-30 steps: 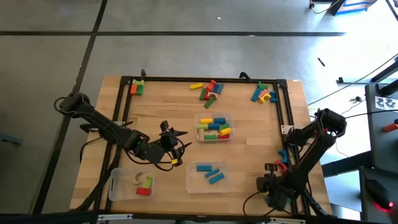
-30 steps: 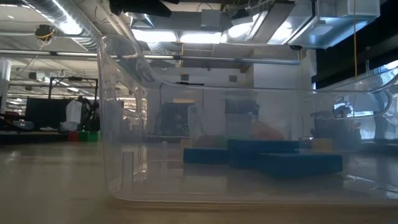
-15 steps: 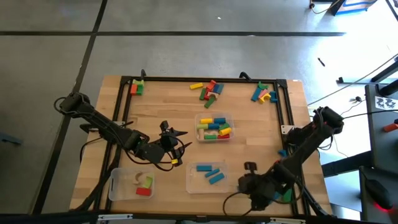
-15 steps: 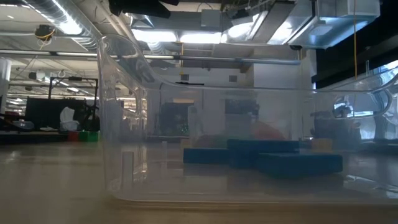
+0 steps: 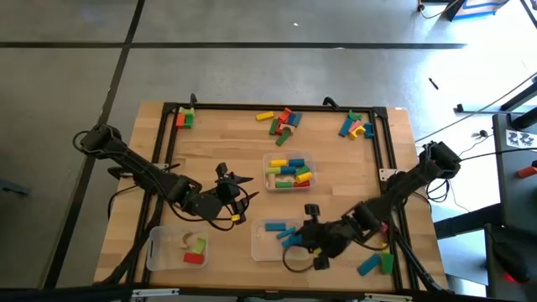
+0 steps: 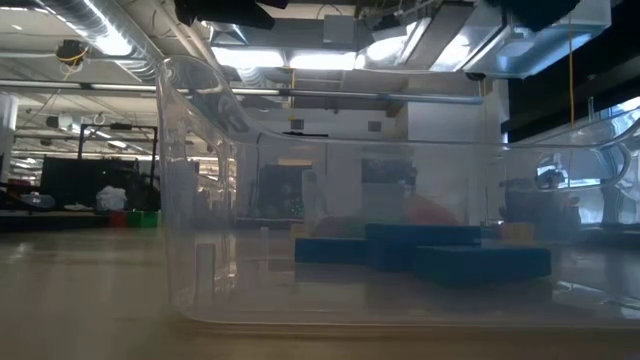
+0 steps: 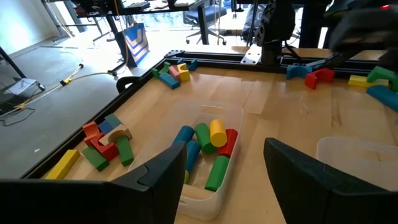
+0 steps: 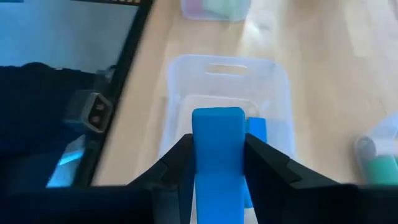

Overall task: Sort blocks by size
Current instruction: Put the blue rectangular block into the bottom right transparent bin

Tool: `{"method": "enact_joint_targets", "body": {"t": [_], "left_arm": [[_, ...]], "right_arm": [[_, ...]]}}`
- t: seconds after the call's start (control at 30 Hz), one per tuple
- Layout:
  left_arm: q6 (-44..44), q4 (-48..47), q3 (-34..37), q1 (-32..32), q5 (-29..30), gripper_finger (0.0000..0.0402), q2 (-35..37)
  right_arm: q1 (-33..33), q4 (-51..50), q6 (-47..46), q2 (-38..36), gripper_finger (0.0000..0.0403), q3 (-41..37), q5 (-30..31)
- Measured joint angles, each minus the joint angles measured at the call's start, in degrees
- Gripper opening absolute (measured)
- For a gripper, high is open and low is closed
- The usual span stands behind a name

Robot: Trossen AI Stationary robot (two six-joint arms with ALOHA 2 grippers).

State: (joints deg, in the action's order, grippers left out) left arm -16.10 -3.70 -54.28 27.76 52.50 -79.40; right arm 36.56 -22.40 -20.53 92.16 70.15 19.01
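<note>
Tools: right tool (image 8: 217,168) grips one blue block (image 8: 217,155); left tool (image 7: 225,165) wide, empty.

Blue block (image 8: 217,155) — clamped upright between fingers.

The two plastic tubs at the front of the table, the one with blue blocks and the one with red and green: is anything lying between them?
No. In the high view, only bare wood separates the blue-block tray from the red-and-green tray.
</note>
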Motion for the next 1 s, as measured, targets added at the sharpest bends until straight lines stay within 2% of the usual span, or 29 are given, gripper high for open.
{"method": "enact_joint_targets", "body": {"t": [0.33,0.47,0.63,0.83,1.0], "left_arm": [[-0.22,0.07,0.00,0.01,0.00,0.0210,-0.02],[-0.22,0.07,0.00,0.00,0.00,0.0210,-0.01],[-0.22,0.07,0.00,0.01,0.01,0.0210,-0.01],[-0.22,0.05,0.00,0.01,-0.01,0.0210,-0.02],[-0.22,-0.07,0.00,0.00,0.00,0.0210,-0.01]], "right_arm": [[-2.19,15.66,2.95,0.00,0.0115,-10.57,-1.67],[-2.19,17.57,3.01,0.00,0.0115,-13.53,-1.66],[-2.19,24.98,2.92,0.00,0.0115,-17.61,-1.69],[-2.16,29.96,2.83,0.67,0.0115,-18.90,-1.99],[-2.08,32.87,2.83,5.50,0.0115,-18.91,-6.75]]}}
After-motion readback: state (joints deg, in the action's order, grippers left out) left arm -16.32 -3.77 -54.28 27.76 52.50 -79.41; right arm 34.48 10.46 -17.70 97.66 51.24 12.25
